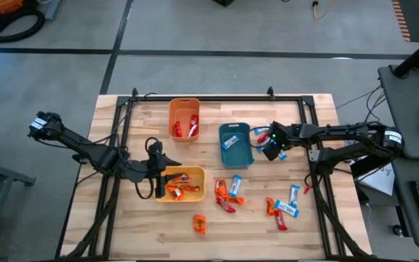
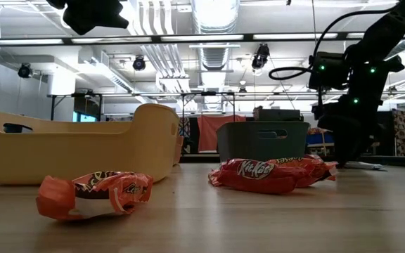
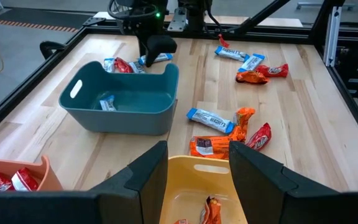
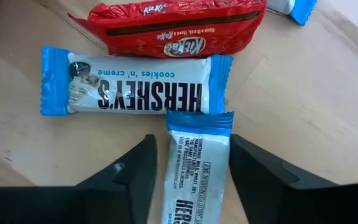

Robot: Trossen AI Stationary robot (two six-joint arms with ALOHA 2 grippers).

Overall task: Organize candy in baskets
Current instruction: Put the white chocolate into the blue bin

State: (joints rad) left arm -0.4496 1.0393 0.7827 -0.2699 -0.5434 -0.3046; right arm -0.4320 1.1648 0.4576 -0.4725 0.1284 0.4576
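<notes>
My right gripper [image 1: 271, 143] is open, low over the table just right of the teal basket [image 1: 222, 145]. In the right wrist view its fingers stand on either side of a light blue and white candy bar [image 4: 197, 168] that lies flat on the wood, lengthwise between them [image 4: 191, 142]. A second blue bar [image 4: 135, 90] and a red bar [image 4: 173, 28] lie just beyond. My left gripper [image 1: 158, 169] is open above the left end of the yellow basket [image 1: 184, 198], which holds orange candy [image 3: 210, 211]. The orange basket [image 1: 173, 116] holds red bars. The teal basket holds one blue bar [image 3: 107, 104].
Loose candy lies on the table in front of the teal basket [image 1: 228, 193], at the right [image 1: 282, 207], and one orange piece near the near edge [image 1: 199, 224]. The low view shows that orange piece [image 2: 93, 195] and a red bar [image 2: 259, 172]. A black frame borders the table.
</notes>
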